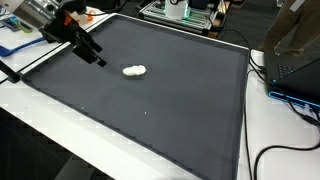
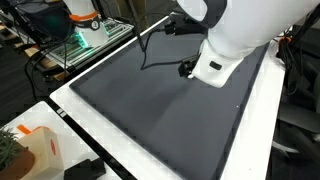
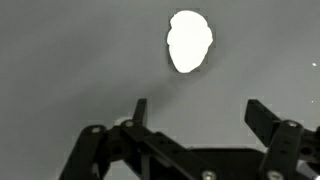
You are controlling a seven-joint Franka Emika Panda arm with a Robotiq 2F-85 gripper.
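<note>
Claw (image 3: 195, 115) nearest the lens, jaws spread, grasping nothing. Small white lump (image 3: 189, 42) at twelve o'clock on the dark mat (image 1: 150, 110), untouched; pickup not yet begun.

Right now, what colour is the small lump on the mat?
White; the lump shows best in the wrist view.

We find no readable text, label, brand, number or sign anywhere in these views; everything is too small or blurred.
</note>
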